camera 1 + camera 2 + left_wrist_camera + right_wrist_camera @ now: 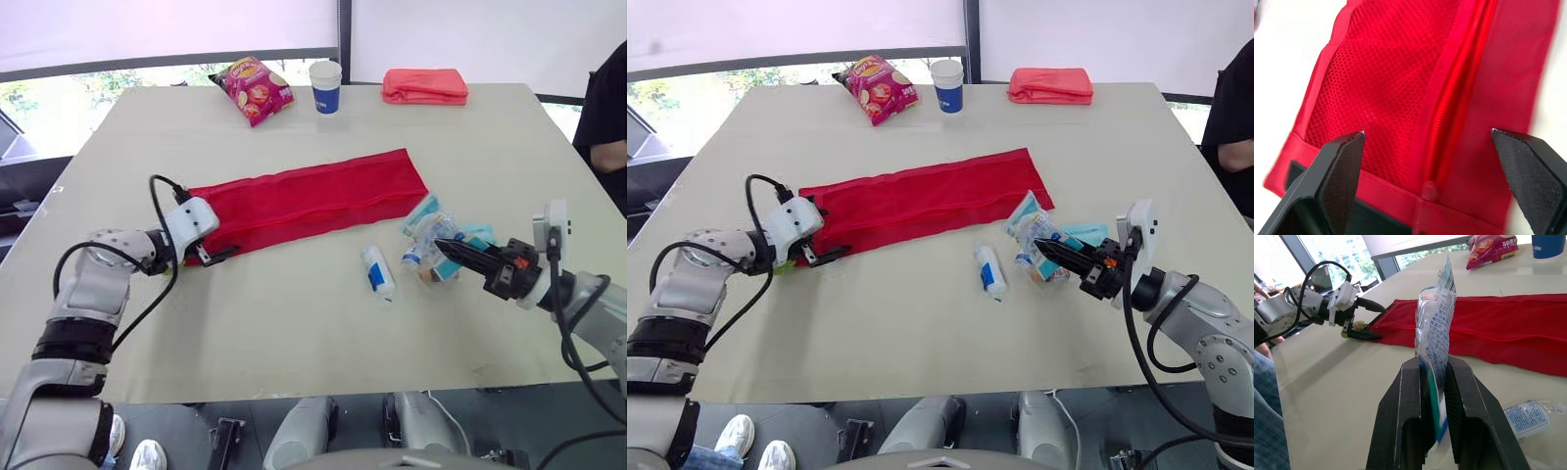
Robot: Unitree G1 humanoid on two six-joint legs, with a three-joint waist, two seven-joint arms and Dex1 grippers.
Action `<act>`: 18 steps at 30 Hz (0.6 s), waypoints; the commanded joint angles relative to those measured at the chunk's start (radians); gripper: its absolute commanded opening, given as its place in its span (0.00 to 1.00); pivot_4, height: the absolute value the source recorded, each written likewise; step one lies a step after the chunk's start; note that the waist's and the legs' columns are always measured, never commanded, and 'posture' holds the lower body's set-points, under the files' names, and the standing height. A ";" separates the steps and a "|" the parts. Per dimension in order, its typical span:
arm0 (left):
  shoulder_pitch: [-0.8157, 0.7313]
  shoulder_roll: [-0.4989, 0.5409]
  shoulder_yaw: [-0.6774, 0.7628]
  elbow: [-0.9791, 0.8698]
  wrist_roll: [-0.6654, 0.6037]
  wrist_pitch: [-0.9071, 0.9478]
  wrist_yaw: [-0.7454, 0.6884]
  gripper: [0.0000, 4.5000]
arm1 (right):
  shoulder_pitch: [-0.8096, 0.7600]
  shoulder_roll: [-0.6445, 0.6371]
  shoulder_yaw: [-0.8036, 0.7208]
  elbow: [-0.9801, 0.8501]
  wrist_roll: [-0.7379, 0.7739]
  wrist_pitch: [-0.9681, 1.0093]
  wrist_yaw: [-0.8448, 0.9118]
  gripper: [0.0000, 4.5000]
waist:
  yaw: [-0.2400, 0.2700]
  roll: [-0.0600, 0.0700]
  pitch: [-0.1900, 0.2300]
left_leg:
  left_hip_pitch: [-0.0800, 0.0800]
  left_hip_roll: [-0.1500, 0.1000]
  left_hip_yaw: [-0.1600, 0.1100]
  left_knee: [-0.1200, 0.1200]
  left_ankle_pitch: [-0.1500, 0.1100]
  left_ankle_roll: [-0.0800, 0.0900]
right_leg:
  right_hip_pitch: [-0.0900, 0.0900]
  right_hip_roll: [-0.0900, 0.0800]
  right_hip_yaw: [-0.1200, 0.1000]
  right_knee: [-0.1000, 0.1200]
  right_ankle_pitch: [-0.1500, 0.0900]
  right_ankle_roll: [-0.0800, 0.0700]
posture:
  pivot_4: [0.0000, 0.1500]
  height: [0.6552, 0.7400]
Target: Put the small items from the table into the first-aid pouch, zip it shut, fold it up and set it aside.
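Gripping a clear, blue-printed packet [1435,318] in your right pincer [1434,364]; left pincer [1427,138] at the pouch end.

Your right pincer is clamped on the packet's lower edge, and the packet stands upright between the fingers, near the right end of the red first-aid pouch [313,196]. Your left pincer is spread wide, straddling the zipper at the pouch's left end. The pouch lies unfolded, flat on the desk [294,333]. A small white-and-blue tube [377,272] lies just beside the right pincer.

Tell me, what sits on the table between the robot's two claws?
A small white tube with a blue label, nearer the right gripper; and the red pouch, stretching from the left gripper towards the right, seen from the head camera.
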 commanded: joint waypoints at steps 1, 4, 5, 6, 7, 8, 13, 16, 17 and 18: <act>-0.023 -0.017 0.005 0.048 0.066 -0.043 0.100 0.98 | 0.004 0.003 -0.030 -0.048 0.022 -0.024 -0.011 0.01 | 0.000 0.000 0.000 | 0.000 0.000 0.000 0.000 0.000 0.000 | 0.000 0.000 0.000 0.000 0.000 0.000 | 1.00 0.99; -0.011 -0.048 0.033 0.031 0.065 -0.043 0.169 0.98 | 0.015 0.004 -0.035 -0.057 0.026 -0.026 -0.021 0.01 | 0.001 0.000 0.000 | 0.000 0.000 0.000 0.001 0.000 0.001 | 0.001 0.000 0.000 0.000 0.001 0.000 | 1.00 0.99; 0.005 -0.051 0.036 0.016 0.072 -0.046 0.185 0.98 | 0.020 0.004 -0.039 -0.062 0.029 -0.026 -0.025 0.01 | 0.001 0.000 0.000 | 0.000 0.000 0.000 0.001 0.000 0.001 | 0.001 0.000 0.000 0.000 0.001 0.001 | 1.00 0.99; 0.020 -0.051 0.038 0.006 0.080 -0.050 0.198 0.98 | 0.023 0.004 -0.041 -0.065 0.031 -0.027 -0.028 0.01 | 0.001 0.000 0.000 | 0.000 0.000 0.000 0.002 0.000 0.000 | 0.001 0.000 0.000 0.000 0.001 0.001 | 1.00 0.99; 0.038 -0.053 0.043 -0.006 0.088 -0.052 0.219 0.98 | 0.028 0.004 -0.044 -0.068 0.034 -0.027 -0.031 0.01 | 0.000 0.000 0.000 | 0.000 0.000 0.000 0.002 0.000 0.000 | 0.001 0.000 0.000 0.001 0.001 0.001 | 1.00 0.99; 0.056 -0.060 0.050 -0.020 0.091 -0.043 0.239 0.98 | 0.032 0.003 -0.046 -0.071 0.036 -0.028 -0.035 0.01 | -0.001 0.000 0.000 | 0.000 0.000 0.000 0.002 0.000 0.000 | 0.001 0.000 0.000 0.001 0.001 0.001 | 1.00 0.99; 0.114 -0.082 0.052 -0.064 0.155 -0.069 0.370 0.98 | 0.039 0.004 -0.044 -0.083 0.050 -0.028 -0.054 0.01 | 0.000 0.000 0.000 | 0.001 0.000 0.001 0.002 0.000 0.000 | 0.001 0.000 0.001 0.001 0.001 0.000 | 1.00 0.99; 0.125 -0.105 0.058 -0.052 0.189 -0.078 0.460 0.98 | 0.041 0.002 -0.039 -0.085 0.050 -0.029 -0.061 0.01 | 0.001 0.000 -0.001 | 0.001 0.000 0.001 0.002 0.000 0.001 | 0.001 0.000 0.001 0.001 0.002 0.000 | 1.00 0.99; 0.129 -0.109 0.054 -0.046 0.207 -0.096 0.487 0.98 | 0.042 0.001 -0.037 -0.086 0.050 -0.030 -0.062 0.01 | 0.001 0.000 -0.001 | 0.001 0.000 0.001 0.002 0.000 0.001 | 0.001 0.000 0.000 0.001 0.003 0.000 | 1.00 0.99; 0.134 -0.115 0.052 -0.043 0.216 -0.105 0.507 0.98 | 0.042 0.002 -0.037 -0.087 0.053 -0.028 -0.066 0.01 | 0.001 0.000 -0.001 | 0.001 0.000 0.001 0.003 0.000 0.001 | 0.001 0.000 0.000 0.001 0.003 0.000 | 1.00 0.99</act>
